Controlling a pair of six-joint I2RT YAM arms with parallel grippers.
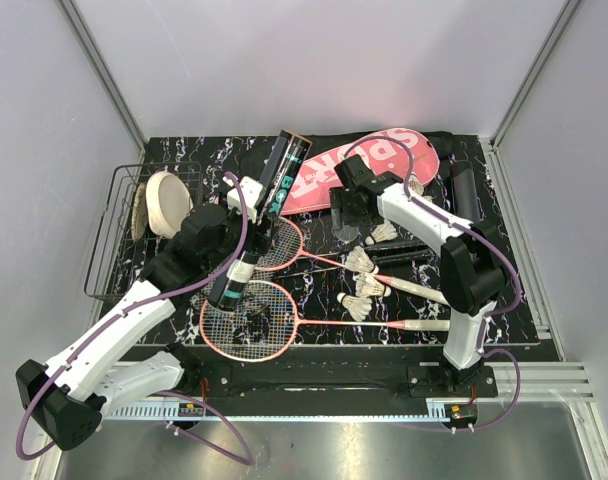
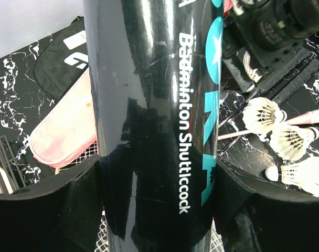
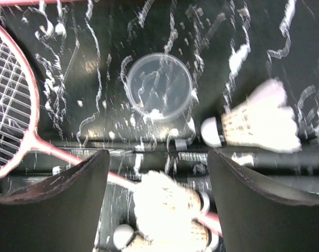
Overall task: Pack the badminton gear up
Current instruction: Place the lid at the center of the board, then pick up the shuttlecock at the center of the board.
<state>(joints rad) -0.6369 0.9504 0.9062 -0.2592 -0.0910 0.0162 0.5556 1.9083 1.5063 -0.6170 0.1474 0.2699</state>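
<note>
Holding the tube (image 1: 284, 170) slanted over the middle of the surface (image 1: 184, 160), the left arm (image 1: 134, 310) dominates the top view, where packing looks barely begun. Both pink rackets (image 1: 246, 322) lie out with their heads side by side beneath the tube. At least four shuttlecocks (image 1: 362, 262) sit loose by the handles. The pink case (image 1: 374, 165) lies at the far side with nothing seen going into it. The right arm (image 1: 424, 215) reaches in on the near side of the case. A basket (image 1: 109, 250) with a cream disc (image 1: 167, 203) stands at the left, apart from the gear.

Left wrist view: the left fingers (image 2: 54, 210) are clamped on the tube, one on each side, and its "Badminton Shuttlecock" lettering is legible only here. Plainer here too is the black bag (image 2: 60, 58) beside the case. Whether the tube holds any shuttlecocks cannot be told.

Right wrist view: the right fingers (image 3: 49, 210) stand wide apart and grip nothing. A blurred shuttlecock lies on the surface below the gap. Only this view makes plain a clear round lid (image 3: 157, 88) resting on the surface beyond them, which suggests the tube is open for loading. By these pictures, shuttlecocks, lid, rackets, case and bag are all left to do.
</note>
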